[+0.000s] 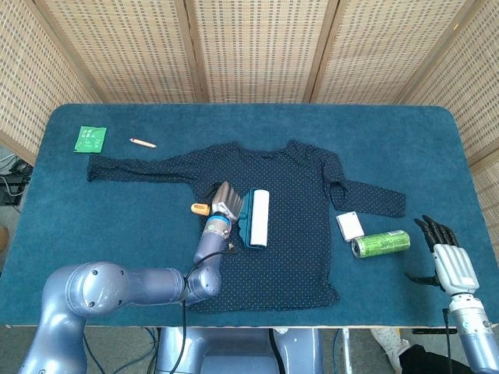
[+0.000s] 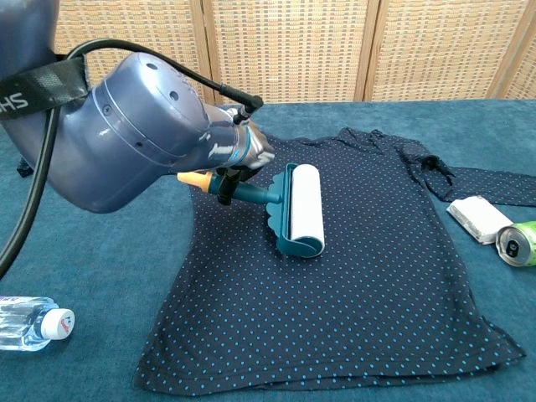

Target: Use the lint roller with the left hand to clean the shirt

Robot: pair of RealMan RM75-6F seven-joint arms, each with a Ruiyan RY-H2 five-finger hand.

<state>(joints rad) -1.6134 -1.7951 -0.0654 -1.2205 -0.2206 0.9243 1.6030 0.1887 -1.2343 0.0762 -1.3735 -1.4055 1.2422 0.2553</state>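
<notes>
The lint roller point(image 1: 258, 217) is gripped by the left hand point(image 1: 225, 203) — drum lengthwise on the shirt point(image 1: 296, 234), uncleaned cloth rightward; the right hand point(image 1: 451, 261) lies spread, empty.

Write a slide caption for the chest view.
Left hand holds lint roller on the dotted shirt.

White letters "SH" on the black strap point(image 2: 33, 88) across your left arm at the chest view's left edge, cut off there, print on green can point(image 1: 380, 244) and green packet point(image 1: 90, 139) too small to read
</notes>
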